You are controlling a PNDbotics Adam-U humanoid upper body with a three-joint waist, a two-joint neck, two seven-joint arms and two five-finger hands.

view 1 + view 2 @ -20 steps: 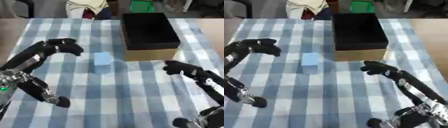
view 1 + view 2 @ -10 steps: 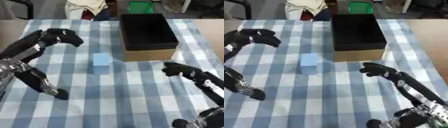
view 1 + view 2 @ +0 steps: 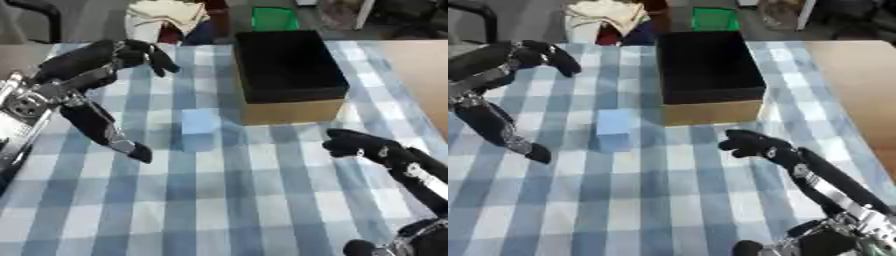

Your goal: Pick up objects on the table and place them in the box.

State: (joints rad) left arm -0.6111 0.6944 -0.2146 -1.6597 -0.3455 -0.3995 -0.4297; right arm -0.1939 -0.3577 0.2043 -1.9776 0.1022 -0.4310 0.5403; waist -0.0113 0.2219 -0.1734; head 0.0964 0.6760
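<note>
A pale blue block (image 3: 614,129) is lying on the checked table (image 3: 667,210) just left of the open black box (image 3: 708,75), with nothing standing between them. The left robot hand (image 3: 131,54) is hovering left of the block and the right robot hand (image 3: 750,144) near the box's front corner, both with fingers curled and holding nothing. Cloth (image 3: 166,12) and a green thing (image 3: 274,19) are sitting past the table's far edge.

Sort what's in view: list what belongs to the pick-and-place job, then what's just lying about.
Job:
light blue block on the checked cloth
open black box beyond it
left hand, raised, holding nothing
right hand, low near the box, holding nothing

Lying about:
green thing past the table's far edge
pale cloth bundle beside it
</note>
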